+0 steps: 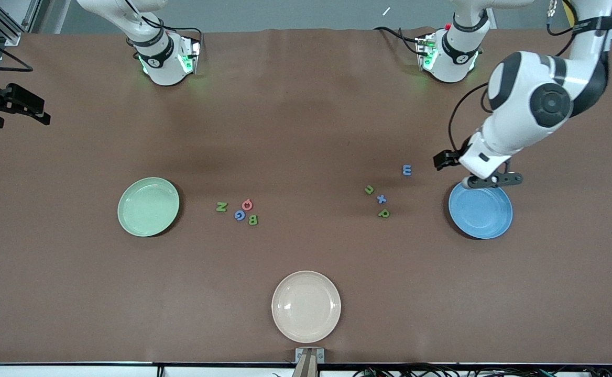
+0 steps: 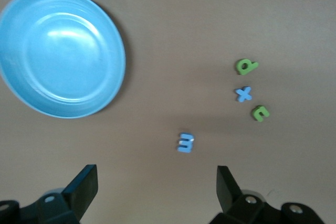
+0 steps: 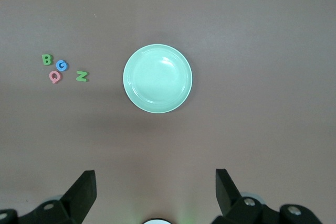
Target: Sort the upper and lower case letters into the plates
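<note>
Toward the left arm's end, four small letters lie on the brown table: blue m (image 1: 407, 169) (image 2: 185, 142), green n (image 1: 369, 189), blue x (image 1: 382, 198), green p (image 1: 383, 213). Beside them sits the blue plate (image 1: 480, 210) (image 2: 60, 51). My left gripper (image 1: 493, 180) (image 2: 156, 192) hovers open and empty over bare table near that plate. Mid-table lie green N (image 1: 221, 207), red Q (image 1: 247, 204), blue G (image 1: 239, 215) and green B (image 1: 252, 220), next to the pale green plate (image 1: 148, 206) (image 3: 157, 78). High above the table by its base, my right gripper (image 3: 156, 192) waits open and empty.
A cream-white plate (image 1: 306, 306) sits near the table's front edge, nearest the front camera. The two arm bases (image 1: 164, 57) (image 1: 450, 52) stand along the table's farthest edge. The left arm's big white elbow (image 1: 531, 104) hangs over the table near the blue plate.
</note>
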Available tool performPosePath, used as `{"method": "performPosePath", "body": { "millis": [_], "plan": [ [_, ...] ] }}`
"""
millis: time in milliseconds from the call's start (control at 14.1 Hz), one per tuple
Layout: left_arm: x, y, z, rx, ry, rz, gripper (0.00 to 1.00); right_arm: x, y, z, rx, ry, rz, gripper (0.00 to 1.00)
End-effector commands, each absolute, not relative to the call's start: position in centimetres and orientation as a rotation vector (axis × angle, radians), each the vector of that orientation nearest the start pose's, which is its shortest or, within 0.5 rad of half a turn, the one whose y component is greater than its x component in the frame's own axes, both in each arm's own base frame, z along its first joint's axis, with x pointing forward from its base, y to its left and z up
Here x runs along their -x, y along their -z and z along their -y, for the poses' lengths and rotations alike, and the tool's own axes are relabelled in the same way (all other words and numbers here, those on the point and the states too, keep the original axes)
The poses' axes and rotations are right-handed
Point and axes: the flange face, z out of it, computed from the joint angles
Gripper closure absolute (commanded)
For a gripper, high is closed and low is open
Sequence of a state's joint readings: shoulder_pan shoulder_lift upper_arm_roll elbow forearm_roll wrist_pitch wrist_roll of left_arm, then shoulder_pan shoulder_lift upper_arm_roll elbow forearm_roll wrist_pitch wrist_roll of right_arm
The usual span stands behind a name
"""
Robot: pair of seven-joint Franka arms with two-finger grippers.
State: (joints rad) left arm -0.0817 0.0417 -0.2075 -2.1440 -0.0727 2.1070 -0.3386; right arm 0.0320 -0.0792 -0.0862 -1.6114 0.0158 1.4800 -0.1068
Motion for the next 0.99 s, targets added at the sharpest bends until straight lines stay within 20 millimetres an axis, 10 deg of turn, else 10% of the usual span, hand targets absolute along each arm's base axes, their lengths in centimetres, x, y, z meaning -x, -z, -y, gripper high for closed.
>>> {"method": "performPosePath", "body": {
  "millis": [0, 496, 638, 921],
  "plan": [
    [-50.5, -35.7, 17.6, 3.196, -0.111, 0.152, 0.01, -53.1, -63.6, 3.5, 3.14, -0.046, 0.053, 0.0],
    [-47.8, -25.4, 20.4, 3.224, -0.04, 0.126, 0.01, -58.0, -58.1, 5.6, 3.152, -0.008, 0.011, 0.0],
    [-46.9, -23.7, 20.6, 3.216, -0.035, 0.087, 0.01, -60.0, -52.5, 7.3, 3.137, -0.156, -0.028, 0.0],
    [-46.1, -22.1, 20.1, 3.174, -0.05, -0.001, 0.01, -59.8, -51.7, 6.5, 3.101, -0.2, -0.106, 0.0]
  ]
}}
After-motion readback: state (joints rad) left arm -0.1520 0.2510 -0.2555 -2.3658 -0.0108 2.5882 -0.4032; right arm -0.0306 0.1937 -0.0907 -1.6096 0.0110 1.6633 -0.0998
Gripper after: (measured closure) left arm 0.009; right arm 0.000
